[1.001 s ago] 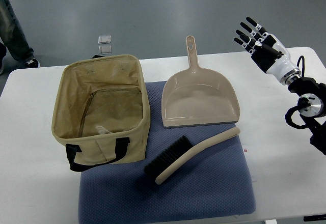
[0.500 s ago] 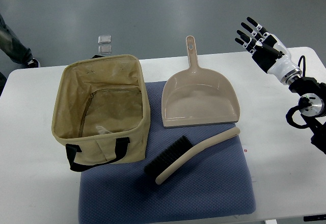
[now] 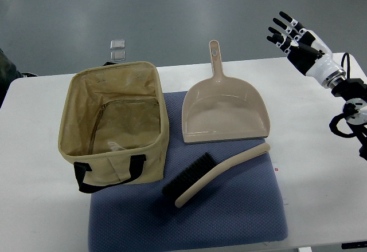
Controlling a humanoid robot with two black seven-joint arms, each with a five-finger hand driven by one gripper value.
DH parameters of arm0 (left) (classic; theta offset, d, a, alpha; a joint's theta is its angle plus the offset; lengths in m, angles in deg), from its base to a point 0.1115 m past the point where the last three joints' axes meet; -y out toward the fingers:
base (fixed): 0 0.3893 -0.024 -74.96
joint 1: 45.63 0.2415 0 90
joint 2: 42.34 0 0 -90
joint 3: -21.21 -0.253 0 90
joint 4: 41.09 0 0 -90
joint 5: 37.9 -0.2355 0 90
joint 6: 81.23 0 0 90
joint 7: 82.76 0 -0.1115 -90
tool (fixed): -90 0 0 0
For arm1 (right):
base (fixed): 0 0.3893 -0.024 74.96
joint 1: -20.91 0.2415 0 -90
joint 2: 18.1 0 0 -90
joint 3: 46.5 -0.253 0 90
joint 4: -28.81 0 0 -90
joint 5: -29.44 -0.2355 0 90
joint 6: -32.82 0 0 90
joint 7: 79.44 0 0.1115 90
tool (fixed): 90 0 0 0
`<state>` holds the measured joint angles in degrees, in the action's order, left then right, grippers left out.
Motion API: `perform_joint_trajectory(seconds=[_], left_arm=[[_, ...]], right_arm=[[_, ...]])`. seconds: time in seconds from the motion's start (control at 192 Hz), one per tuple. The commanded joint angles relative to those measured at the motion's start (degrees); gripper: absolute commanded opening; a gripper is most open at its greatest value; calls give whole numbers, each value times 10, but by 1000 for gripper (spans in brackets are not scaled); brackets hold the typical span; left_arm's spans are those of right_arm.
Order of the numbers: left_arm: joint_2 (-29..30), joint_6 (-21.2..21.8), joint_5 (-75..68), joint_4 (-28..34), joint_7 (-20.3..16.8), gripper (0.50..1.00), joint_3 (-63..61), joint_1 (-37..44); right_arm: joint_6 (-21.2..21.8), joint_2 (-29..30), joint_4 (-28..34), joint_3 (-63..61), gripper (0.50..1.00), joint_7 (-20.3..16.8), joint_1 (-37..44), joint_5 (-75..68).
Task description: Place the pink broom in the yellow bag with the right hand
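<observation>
- Right hand (image 3: pixel 298 41) — fingers (image 3: pixel 279 30) spread, grasping nothing — above the white desk's (image 3: pixel 321 149) far corner.
- Beige-handled, black-bristled broom (image 3: pixel 212 171) lies on the blue mat (image 3: pixel 229 217), beside the open tan fabric bag (image 3: pixel 114 123).

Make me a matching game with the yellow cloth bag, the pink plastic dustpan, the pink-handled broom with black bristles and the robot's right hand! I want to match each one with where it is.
Things:
1. yellow cloth bag
2. pink plastic dustpan
3. pink-handled broom with black bristles
4. robot's right hand

Places:
A. raised above the table's far right corner, fingers spread, holding nothing
B. lying flat on the blue mat, in front of the dustpan
C. standing open at the left
D. handle pointing away from the robot, behind the broom

Pairs: 1-C, 2-D, 3-B, 4-A
</observation>
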<state>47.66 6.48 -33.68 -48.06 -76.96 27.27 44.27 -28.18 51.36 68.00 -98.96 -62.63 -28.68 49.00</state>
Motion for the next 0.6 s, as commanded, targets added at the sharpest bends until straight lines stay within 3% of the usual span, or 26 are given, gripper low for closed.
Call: perform_joint_trajectory(seconds=[0.0, 0.141, 0.328, 0.5, 0.594], left_arm=[[0, 0, 0, -1, 0, 1000, 0, 0], [0, 0, 0, 0, 0, 1000, 0, 0], [0, 0, 0, -1, 0, 1000, 0, 0], [0, 0, 0, 0, 0, 1000, 0, 0], [0, 0, 0, -1, 0, 1000, 0, 0]], right_arm=[[1, -44, 41, 81, 924, 16, 16, 4], [-4, -94, 106, 177, 921, 63, 43, 30], [-13, -125, 163, 223, 919, 83, 53, 134], [-43, -151, 217, 270, 919, 119, 56, 234], [-81, -165, 258, 298, 919, 128, 66, 284]])
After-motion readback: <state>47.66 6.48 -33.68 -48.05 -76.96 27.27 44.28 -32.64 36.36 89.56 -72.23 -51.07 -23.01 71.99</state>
